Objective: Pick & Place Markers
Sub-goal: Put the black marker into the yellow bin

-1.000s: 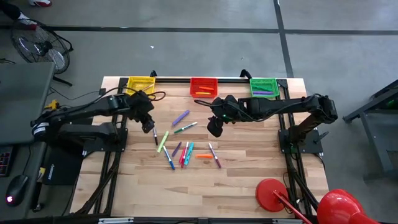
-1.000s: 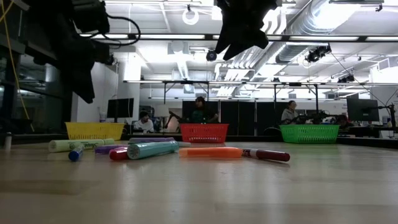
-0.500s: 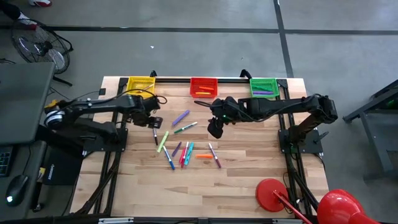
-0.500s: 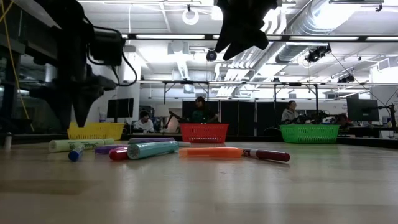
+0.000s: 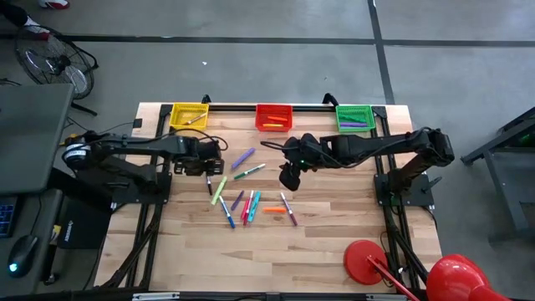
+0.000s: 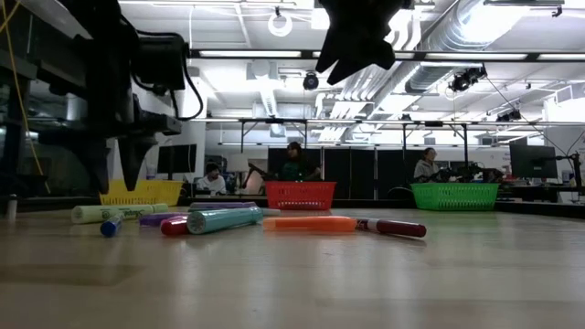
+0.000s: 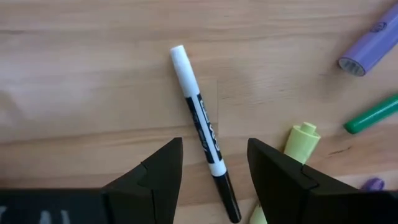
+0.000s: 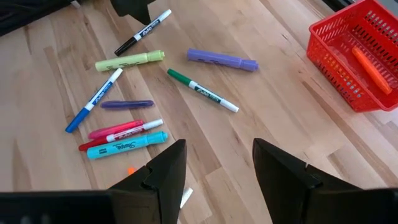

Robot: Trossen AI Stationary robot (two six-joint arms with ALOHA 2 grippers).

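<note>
Several markers (image 5: 247,201) lie flat in a loose cluster at the table's middle. A black-and-white marker (image 7: 202,124) lies at the cluster's left. My left gripper (image 7: 214,142) is open, low over this marker with one finger on either side and not touching it; the high view shows it (image 5: 209,170) at the same spot. My right gripper (image 8: 217,144) is open and hovers high (image 5: 287,178) to the right of a purple highlighter (image 8: 222,60) and a green marker (image 8: 202,91). It holds nothing.
Three mesh baskets stand along the far edge: yellow (image 5: 190,114), red (image 5: 273,116) with an orange marker inside, green (image 5: 354,117) with a purple one. A yellow-green highlighter (image 7: 300,137) lies close beside my left gripper. A red object (image 5: 368,259) sits at the near right corner.
My left gripper has come down from well above the table to just over the black-and-white marker, shifting slightly toward the table's right. Its fingers now straddle the marker. The markers have stayed where they were.
</note>
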